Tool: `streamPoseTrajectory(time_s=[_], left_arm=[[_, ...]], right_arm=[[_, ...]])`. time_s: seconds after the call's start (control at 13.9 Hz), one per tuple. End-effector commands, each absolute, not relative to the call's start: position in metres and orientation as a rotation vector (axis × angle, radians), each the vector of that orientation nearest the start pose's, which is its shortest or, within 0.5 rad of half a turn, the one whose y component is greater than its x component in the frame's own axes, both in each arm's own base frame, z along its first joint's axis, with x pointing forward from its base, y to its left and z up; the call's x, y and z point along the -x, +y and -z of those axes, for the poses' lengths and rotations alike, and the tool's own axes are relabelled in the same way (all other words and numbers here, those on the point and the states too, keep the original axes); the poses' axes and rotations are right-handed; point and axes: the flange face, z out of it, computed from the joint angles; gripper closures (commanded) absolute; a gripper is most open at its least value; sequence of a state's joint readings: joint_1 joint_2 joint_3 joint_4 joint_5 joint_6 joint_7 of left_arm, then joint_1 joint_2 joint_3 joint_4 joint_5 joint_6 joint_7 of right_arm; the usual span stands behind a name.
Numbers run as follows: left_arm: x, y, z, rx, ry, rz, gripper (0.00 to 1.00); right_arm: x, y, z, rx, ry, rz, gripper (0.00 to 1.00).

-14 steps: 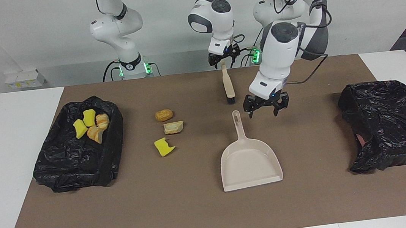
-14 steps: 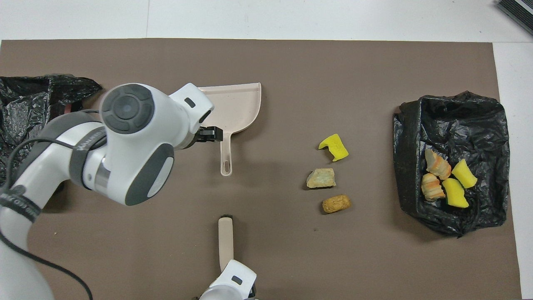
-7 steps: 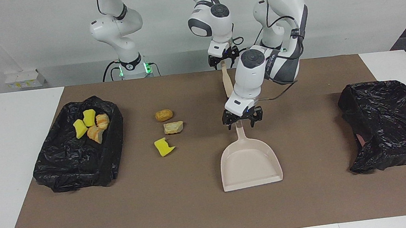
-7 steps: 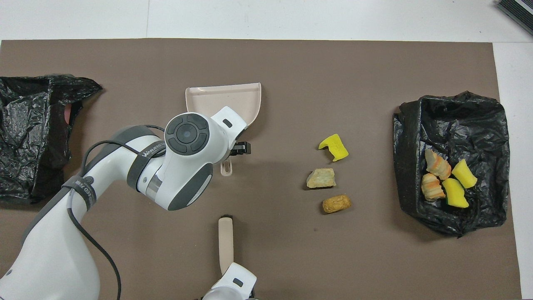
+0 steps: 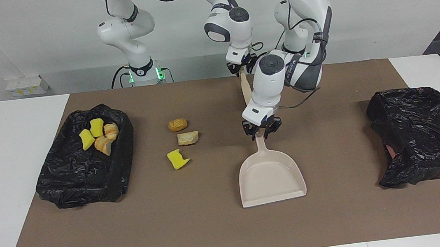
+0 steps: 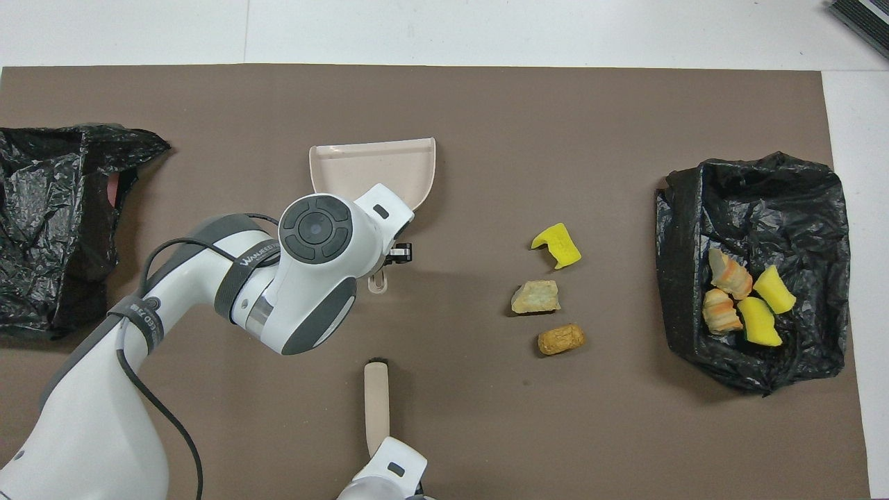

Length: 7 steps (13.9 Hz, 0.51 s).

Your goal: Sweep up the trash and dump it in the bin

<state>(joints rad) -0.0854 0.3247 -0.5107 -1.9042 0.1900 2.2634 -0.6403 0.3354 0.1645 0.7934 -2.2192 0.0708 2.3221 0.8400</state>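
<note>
The left tool (image 5: 262, 132) is closing narrowly on the handle of the dustpan (image 5: 271, 177), which is lying flat on the surface (image 5: 224, 230) with its open edge pointing away from the robots. The right tool (image 5: 242, 68) is gripping the top of the brush (image 5: 246, 89), whose bristle end is hidden by the left arm. Three pieces of trash (image 5: 179, 139), a brown chunk, a pale bread chunk and a yellow sponge bit, are lying loose beside the dustpan, toward the right arm's end of the surface; four more are already resting in the black-lined bin (image 5: 85, 180) at that end. A second black bag (image 5: 424, 137) is sitting at the left arm's end. To do this step well, the grip should probably be seated squarely on the handle before lifting, so the pan can be turned with its mouth facing the scraps and kept flush to the surface.
</note>
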Motion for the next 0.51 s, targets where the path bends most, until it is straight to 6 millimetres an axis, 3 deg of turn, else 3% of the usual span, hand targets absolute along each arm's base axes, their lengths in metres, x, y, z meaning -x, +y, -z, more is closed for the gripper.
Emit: streamPoseTrajectory(time_s=[0.0, 0.22, 0.43], left_arm=[[-0.528, -0.324, -0.364, 3.164, 0.083, 0.129, 1.0], [-0.534, -0.311, -0.382, 3.124, 0.242, 0.119, 1.0], [-0.526, -0.292, -0.407, 2.948, 0.802, 0.01, 1.0]], right_arm=[[-0.241, 0.485, -0.338, 3.069, -0.389, -0.229, 1.0], [-0.246, 0.484, -0.343, 3.072, -0.403, -0.231, 1.0], [-0.258, 0.473, -0.354, 3.098, -0.408, -0.224, 1.0]])
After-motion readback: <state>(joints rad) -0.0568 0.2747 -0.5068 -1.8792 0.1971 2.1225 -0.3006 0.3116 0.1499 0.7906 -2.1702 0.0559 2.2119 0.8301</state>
